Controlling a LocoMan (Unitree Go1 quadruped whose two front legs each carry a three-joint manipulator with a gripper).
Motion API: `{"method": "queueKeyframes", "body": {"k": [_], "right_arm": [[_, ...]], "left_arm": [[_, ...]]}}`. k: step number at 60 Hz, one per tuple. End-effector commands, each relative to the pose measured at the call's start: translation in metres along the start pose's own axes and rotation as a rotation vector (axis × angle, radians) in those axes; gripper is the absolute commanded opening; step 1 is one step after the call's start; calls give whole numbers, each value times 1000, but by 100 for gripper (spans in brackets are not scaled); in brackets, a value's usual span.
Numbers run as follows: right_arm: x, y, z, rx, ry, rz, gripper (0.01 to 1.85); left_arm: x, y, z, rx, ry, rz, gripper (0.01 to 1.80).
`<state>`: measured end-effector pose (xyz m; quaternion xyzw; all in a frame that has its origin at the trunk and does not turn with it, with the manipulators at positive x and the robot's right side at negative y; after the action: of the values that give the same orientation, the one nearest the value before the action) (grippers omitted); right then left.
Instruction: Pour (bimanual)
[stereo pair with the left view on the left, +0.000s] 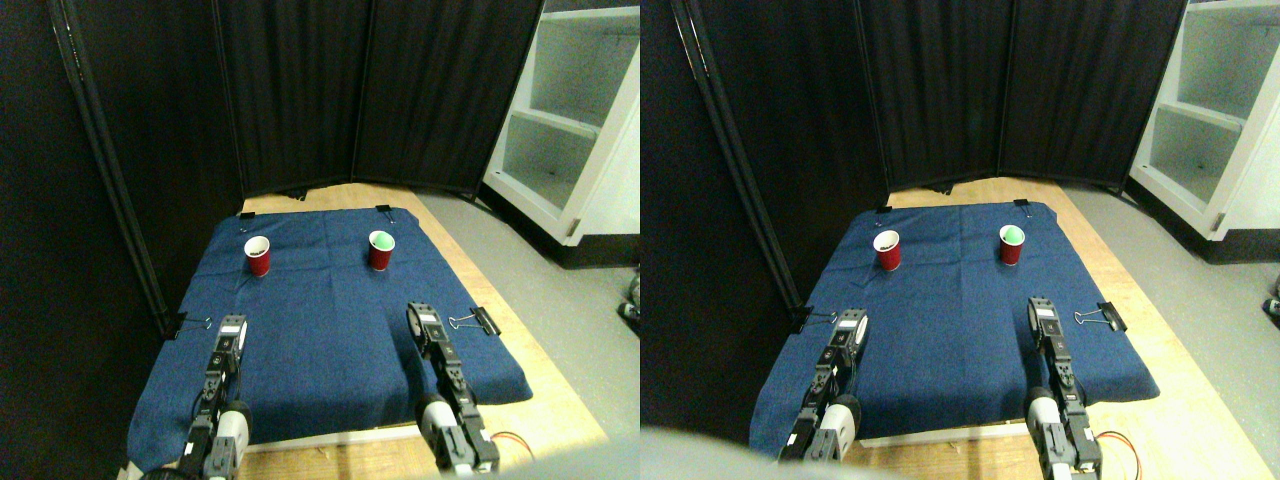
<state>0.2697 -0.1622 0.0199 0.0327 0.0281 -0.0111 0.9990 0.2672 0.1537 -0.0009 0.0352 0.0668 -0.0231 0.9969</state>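
Both cups upright on the blue cloth, arms parked low.
Your left cup (258, 255) sits upper left, the green-lined cup (381, 250) upper middle, well apart. Left gripper (232, 329) and right gripper (421, 318) hover nearer the bottom; can't tell if the jaws are apart.

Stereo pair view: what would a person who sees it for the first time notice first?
Two red cups stand upright and apart on the far half of a blue cloth: the left cup looks white inside, the right cup green inside. Nearer the camera, the left tool and the right tool reach over the cloth, short of both cups. Black curtains close the background.
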Motion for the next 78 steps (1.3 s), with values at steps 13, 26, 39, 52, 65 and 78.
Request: {"method": "queueKeyframes", "body": {"k": [13,26,39,52,65,78], "right_arm": [[1,0,4,-7,-33,-2,51],[5,0,4,30,-59,31,50],[24,4,15,166,-163,87,54],[33,15,31,269,-196,24,62],[48,12,33,420,-264,32,70],[64,9,35,588,-254,-52,80]], "left_arm": [[2,3,7,-3,-19,15,33],[7,7,7,42,-62,-44,79],[22,1,30,-58,-114,-13,91],[39,2,51,-154,-154,32,93],[51,3,52,-297,-195,74,97],[64,0,54,-429,-227,95,99]]}}
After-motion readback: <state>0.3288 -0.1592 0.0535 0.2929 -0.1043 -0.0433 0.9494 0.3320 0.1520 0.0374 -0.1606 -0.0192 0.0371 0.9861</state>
